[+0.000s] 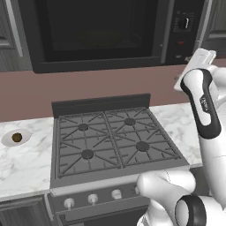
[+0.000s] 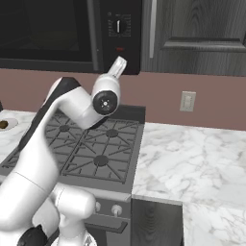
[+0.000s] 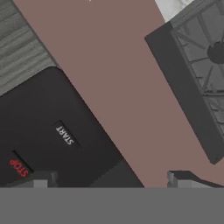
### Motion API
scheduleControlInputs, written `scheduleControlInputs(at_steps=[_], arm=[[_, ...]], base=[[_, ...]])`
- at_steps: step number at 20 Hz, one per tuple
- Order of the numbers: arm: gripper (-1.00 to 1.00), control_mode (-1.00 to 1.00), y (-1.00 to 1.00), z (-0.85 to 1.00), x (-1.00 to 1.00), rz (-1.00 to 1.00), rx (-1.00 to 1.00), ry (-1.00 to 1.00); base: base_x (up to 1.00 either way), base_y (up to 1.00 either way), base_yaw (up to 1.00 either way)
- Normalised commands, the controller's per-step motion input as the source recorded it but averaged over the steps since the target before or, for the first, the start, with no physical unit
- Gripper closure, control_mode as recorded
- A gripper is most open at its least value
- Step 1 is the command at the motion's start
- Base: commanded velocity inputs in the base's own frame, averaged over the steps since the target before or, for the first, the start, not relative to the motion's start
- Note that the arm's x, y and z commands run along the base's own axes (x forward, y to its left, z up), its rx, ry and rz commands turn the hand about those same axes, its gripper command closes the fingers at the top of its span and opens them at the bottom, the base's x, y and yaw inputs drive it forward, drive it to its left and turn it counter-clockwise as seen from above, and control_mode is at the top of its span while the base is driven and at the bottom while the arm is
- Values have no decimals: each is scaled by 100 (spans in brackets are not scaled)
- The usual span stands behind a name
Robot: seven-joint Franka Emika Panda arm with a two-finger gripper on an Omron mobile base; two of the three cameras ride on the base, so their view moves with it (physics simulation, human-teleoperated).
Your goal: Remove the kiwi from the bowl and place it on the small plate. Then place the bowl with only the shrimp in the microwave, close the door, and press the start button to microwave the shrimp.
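1. Hanging above the stove, set between dark cabinets: the black microwave, its door shut flat against the front, the long grey bar handle running upright at the door's right edge.
2. Sitting right of that handle: the black control panel, with a round dial near its top and a small red mark lower down.
3. Showing tilted in the hand view: the same panel's lower corner, carrying a white START label and a red STOP label, with the pinkish-brown back wall beside it.
4. Reaching up toward the panel's lower part: the white arm, its gripper standing released, jaws spread wide, the 2 dark fingertips rising well apart at the bottom of the hand view and gripping nothing.
5. Hovering close to the panel; contact with it impossible to tell.
6. Resting on the marble counter left of the stove: the small plate, whitish and flat, with the kiwi lying on it as a dark rounded lump.
7. Appearing again at the left edge of the right base view: the plate with the kiwi.
8. Lying bare on the stove: 4 burners under dark grates, with knobs along the front edge.
9. Mounted on the wall right of the stove: a pale outlet plate.
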Motion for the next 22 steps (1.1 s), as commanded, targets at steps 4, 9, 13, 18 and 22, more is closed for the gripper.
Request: scheduleControlInputs(at_steps=[4,9,13,18,22], arm=[[-100,-100,6,0,38,2,0,0],[-100,-100,0,0,34,1,0,0],[-100,-100,0,0,35,0,0,0],[-100,-100,0,-2,32,0,0,0],[-100,-100,-4,-10,15,1,0,0]], base=[[0,0,0],[0,0,0],[0,0,0],[0,0,0],[0,0,0]])
